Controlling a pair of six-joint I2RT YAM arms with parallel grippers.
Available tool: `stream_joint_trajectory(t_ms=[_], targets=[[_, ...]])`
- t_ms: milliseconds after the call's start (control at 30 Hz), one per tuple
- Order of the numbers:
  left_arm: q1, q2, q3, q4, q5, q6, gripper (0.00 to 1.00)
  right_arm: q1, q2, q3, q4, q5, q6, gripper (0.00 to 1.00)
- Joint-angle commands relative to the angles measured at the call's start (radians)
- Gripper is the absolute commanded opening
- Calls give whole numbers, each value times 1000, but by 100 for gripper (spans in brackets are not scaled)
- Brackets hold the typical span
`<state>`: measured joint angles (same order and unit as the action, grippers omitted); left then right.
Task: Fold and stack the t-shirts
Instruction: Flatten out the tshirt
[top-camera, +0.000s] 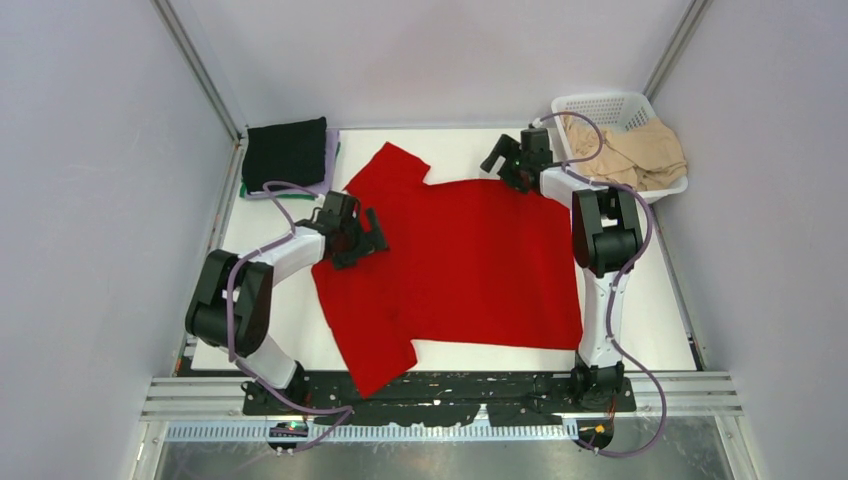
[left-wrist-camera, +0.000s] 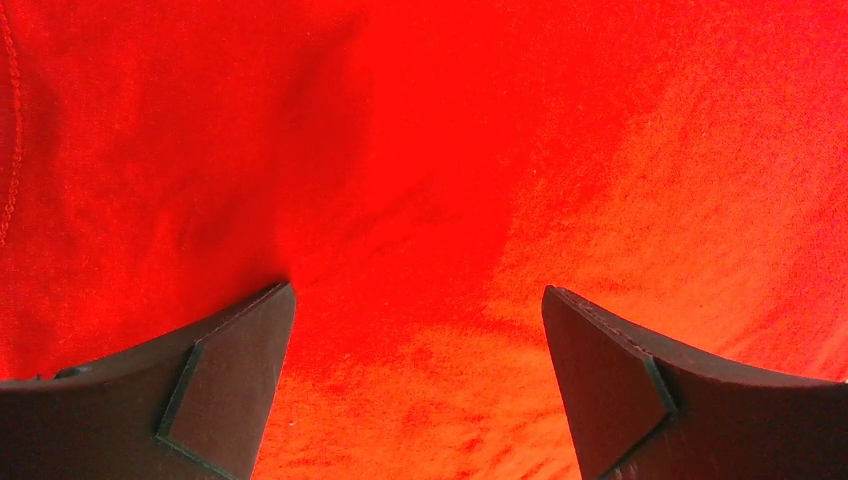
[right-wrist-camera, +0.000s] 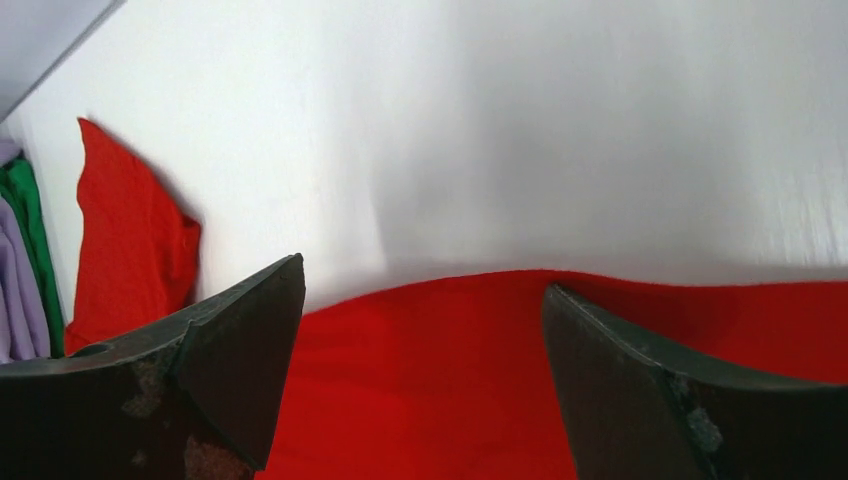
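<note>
On the table (top-camera: 455, 145), red t-shirt (top-camera: 470, 265) spread flat, both end effectors agape

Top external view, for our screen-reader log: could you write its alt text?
A red t-shirt lies spread flat on a white table, the left tool over its left end and the right tool at its far edge. Folded shirts, black on top, sit far left; a white basket of beige shirts far right.

White links and bulky black joints make up the left arm (top-camera: 245, 290) and right arm (top-camera: 603, 235), both trailing purplish-grey cables (top-camera: 648, 228) (loosely looped). The left pincer (left-wrist-camera: 420, 300) has clean dark wedge fingers (left-wrist-camera: 225, 390); the right pincer (right-wrist-camera: 425, 290) looks chipped and scuffed.
</note>
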<state>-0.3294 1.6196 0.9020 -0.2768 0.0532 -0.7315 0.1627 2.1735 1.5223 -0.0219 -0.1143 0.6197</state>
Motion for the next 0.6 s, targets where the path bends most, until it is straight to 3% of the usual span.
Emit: stream_joint_trajectory(t_ms=[0, 200, 367, 567], targets=[[21, -33, -53, -6, -45, 12, 100, 5, 57, 105, -27, 49, 43, 96], [22, -48, -70, 9, -44, -1, 100, 5, 115, 246, -61, 46, 58, 95], [23, -92, -31, 6, -107, -6, 100, 8, 39, 288, -155, 32, -41, 95], [15, -224, -5, -20, -94, 7, 100, 14, -257, 44, -212, 144, -172, 96]])
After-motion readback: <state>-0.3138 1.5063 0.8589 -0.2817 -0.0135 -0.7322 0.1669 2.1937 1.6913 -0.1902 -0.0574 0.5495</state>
